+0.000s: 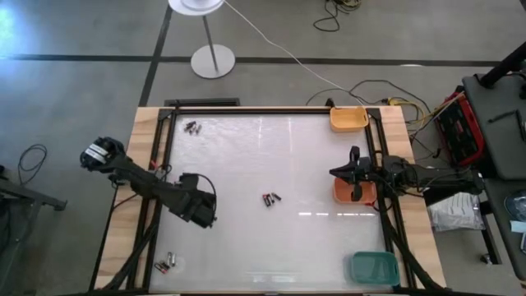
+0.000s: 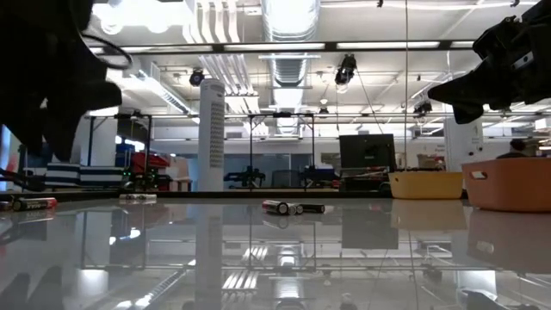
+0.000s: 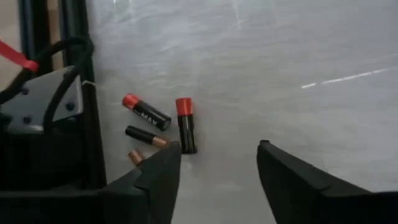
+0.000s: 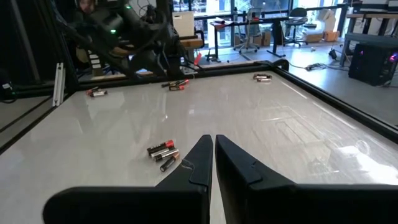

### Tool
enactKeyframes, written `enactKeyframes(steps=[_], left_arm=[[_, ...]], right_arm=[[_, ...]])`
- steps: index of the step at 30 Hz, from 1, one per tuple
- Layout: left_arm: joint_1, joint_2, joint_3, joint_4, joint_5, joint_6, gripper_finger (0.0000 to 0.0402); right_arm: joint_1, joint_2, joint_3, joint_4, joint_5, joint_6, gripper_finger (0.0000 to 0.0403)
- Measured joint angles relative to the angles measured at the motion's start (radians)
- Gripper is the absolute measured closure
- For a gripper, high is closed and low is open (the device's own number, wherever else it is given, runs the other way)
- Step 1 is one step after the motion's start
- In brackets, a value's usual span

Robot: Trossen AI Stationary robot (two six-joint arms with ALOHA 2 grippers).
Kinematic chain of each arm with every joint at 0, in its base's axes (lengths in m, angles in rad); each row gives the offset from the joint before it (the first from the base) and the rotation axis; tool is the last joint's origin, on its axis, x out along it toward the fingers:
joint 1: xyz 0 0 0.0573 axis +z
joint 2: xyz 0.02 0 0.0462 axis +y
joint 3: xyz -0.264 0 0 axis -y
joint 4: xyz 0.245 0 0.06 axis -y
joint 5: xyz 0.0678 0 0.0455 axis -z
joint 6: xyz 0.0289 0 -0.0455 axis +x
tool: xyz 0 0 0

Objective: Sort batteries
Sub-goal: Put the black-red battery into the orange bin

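Several batteries, dark with red or copper ends, lie on their sides on the white table next to its left rail. My left gripper hangs open just above and beside them, tilted downward, touching nothing; in the high view it is at the left. More batteries lie at the centre, far left and near left. My right gripper waits shut at the right edge, held level above the table.
Three trays stand along the right side: a yellow one at the far corner, an orange one under the right arm, and a green one at the near corner. Black frame rails border the table.
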Motion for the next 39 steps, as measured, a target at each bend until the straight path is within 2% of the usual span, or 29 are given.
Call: enactKeyframes(steps=[8,15,21,33,39], left_arm=[[0.137,-0.075,-0.156,0.197,0.051,0.054,0.0196],[0.191,-0.074,-0.195,0.202,0.041,0.072,0.0196],[0.226,-0.046,-0.2,0.22,0.042,0.082,0.0197],[0.295,-0.028,-0.201,0.227,0.088,0.147,0.0236],[0.331,-0.044,-0.27,0.254,0.132,0.179,0.0248]], right_arm=[[0.0,0.0,0.0,0.002,0.0,0.016,0.039],[0.0,0.0,0.0,0.001,-0.001,0.365,0.039],[0.0,0.0,0.0,0.001,0.0,0.528,0.039],[0.001,0.0,0.0,0.0,0.0,0.56,0.039],[0.001,0.0,0.0,-0.004,-0.001,0.567,0.039]])
